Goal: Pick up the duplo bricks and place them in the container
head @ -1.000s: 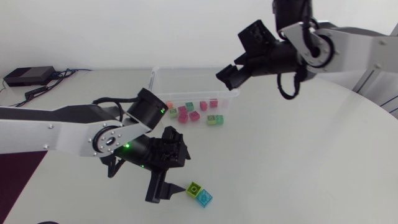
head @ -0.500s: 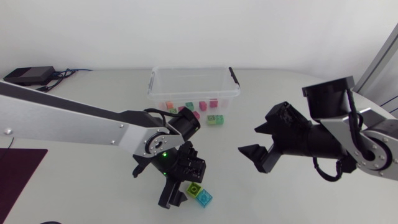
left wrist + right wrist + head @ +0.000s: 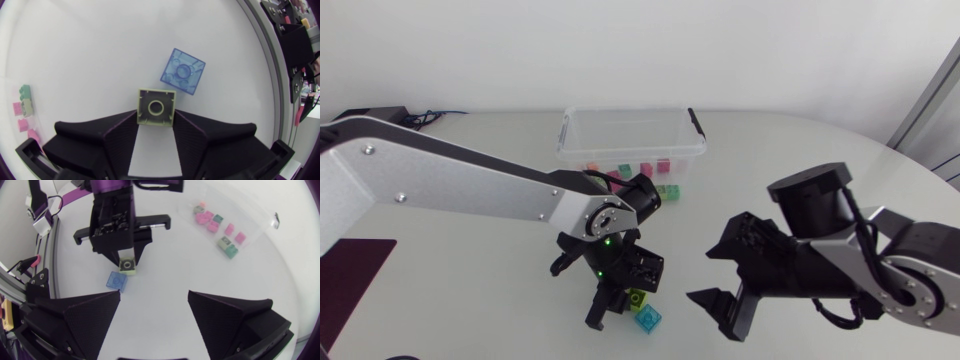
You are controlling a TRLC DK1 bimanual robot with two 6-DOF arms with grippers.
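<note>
From above, the clear container held pink and green bricks; the right claw gaped, empty. At the left wrist, the left claw gripped a lime brick on the table, with a blue brick just ahead. The right wrist showed the same.

You are in a robotics lab: your silver-grey left arm and right arm work over a white table holding a clear plastic container of duplo bricks, with a black electronics box and cables at its far corner.
</note>
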